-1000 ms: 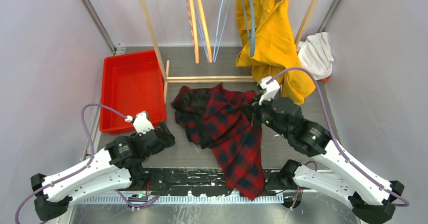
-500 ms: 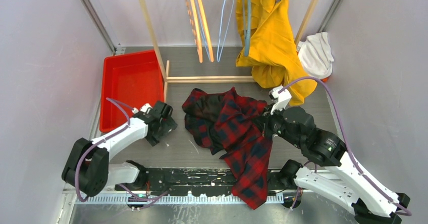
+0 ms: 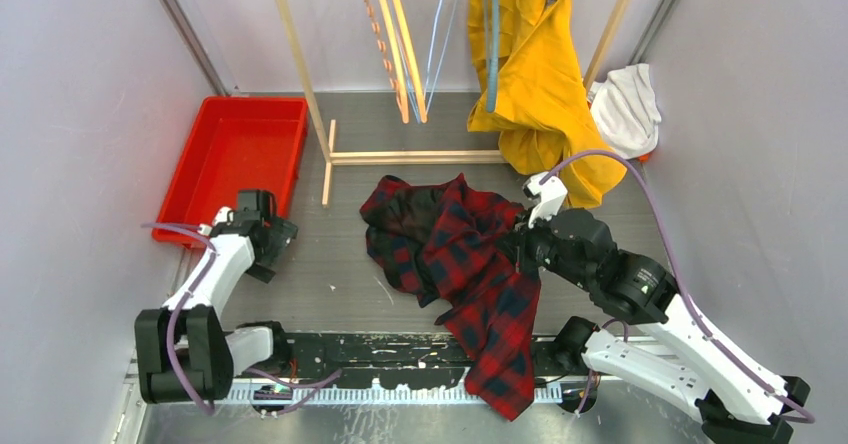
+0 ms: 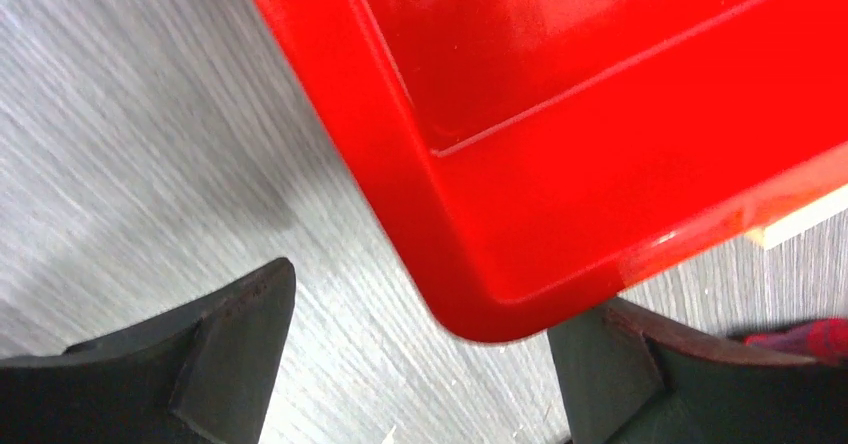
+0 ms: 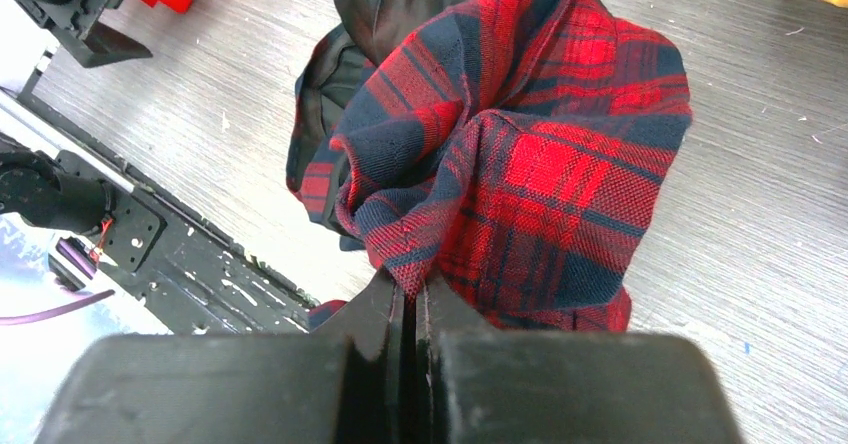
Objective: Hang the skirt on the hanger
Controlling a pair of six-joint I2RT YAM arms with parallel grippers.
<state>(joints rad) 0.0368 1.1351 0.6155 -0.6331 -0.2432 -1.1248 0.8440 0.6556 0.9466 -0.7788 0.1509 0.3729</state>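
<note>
Top view: skirt (image 3: 460, 254) lies crumpled at centre frame on the table (image 3: 330, 274). Its lower end trails past the near edge toward bottom centre. Red and navy plaid; dark lining shows at its upper left.

Right gripper (image 5: 410, 304): jaws closed to a thin slit, pinching 1 raised fold of plaid. In the wrist view the rest of the cloth bunches behind and above the pinch.

Left gripper (image 4: 420, 324): wide open and holding nothing. In its wrist view the rounded corner of the red bin (image 3: 235, 159) sits between the 2 fingers; contact cannot be judged. In the top view this arm is at left of frame, well apart from the skirt.

Free hangers: orange (image 3: 395, 44) and blue (image 3: 437, 39) hang at top centre on the wooden rack (image 3: 415, 157). A yellow garment (image 3: 540, 74) already hangs at upper right.

Handling judgement:
- Cloth looks light, soft and fully limp, so it will sag and fold under any single pinch.
- Not fragile. The woven surface should grip well, though the lining may slide against the outer layer.
- Best hold is the waistband, at 2 spread points, so that edge stays taut for the hanger.
- The waistband cannot be picked out in the heap, and the present pinch appears mid-fabric.
</note>
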